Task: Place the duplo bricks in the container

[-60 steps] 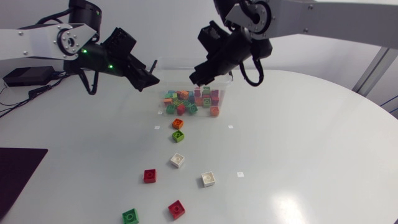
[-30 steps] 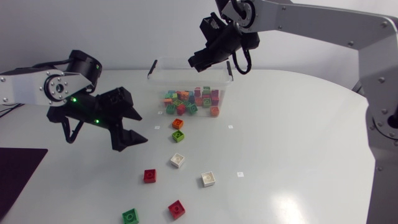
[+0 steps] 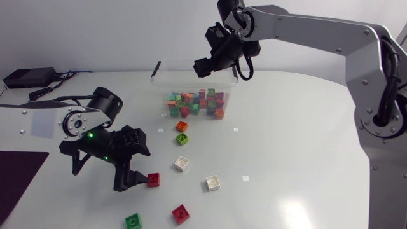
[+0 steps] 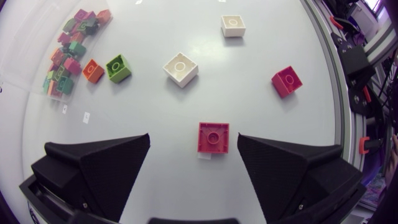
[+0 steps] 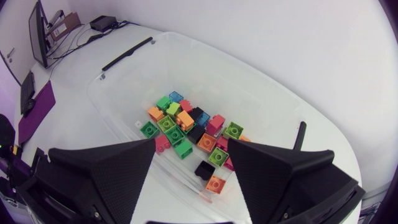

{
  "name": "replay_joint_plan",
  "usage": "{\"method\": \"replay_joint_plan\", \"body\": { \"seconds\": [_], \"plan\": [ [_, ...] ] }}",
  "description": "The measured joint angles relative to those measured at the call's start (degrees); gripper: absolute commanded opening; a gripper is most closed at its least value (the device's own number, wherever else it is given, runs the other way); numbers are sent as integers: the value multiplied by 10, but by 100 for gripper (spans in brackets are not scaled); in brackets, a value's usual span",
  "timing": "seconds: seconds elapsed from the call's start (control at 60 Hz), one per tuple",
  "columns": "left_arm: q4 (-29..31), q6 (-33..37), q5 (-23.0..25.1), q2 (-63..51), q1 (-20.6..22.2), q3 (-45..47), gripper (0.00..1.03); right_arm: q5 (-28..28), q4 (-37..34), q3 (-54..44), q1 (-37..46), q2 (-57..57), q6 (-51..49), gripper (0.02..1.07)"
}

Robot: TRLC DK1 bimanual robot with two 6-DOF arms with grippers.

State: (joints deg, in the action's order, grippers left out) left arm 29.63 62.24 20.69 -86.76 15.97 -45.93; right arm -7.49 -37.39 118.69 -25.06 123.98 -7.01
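Just above the table [image 3: 286,159], my left gripper [image 4: 193,138] stands wide open astride the untouched red brick [image 4: 213,137], so the pick calls, I judge, for dropping and squeezing, while my right gripper [image 5: 189,146] gapes empty over the container [image 5: 124,81]

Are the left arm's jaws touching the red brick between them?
Apart. The left wrist view shows bare table on both sides of the red brick, between it and the open jaws.

A dark purple flat mat [image 3: 19,181] is laid at the edge of the white round table [image 3: 299,159]; small white square markers [image 3: 236,130] are dotted across it.
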Motion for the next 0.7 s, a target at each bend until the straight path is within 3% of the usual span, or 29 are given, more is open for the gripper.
{"method": "replay_joint_plan", "body": {
  "seconds": [0.4, 0.583, 0.7],
  "plan": [
    [-31, 13, -29, -29, 43, 14, 96, 2, 14, -210, -42, -193, -1, 98],
    [-50, 12, -43, -62, 58, 17, 83, 14, 16, -330, -67, -270, 4, 98],
    [-54, 12, -43, -70, 59, 18, 68, 18, 14, -391, -81, -301, 23, 98]
  ]
}}
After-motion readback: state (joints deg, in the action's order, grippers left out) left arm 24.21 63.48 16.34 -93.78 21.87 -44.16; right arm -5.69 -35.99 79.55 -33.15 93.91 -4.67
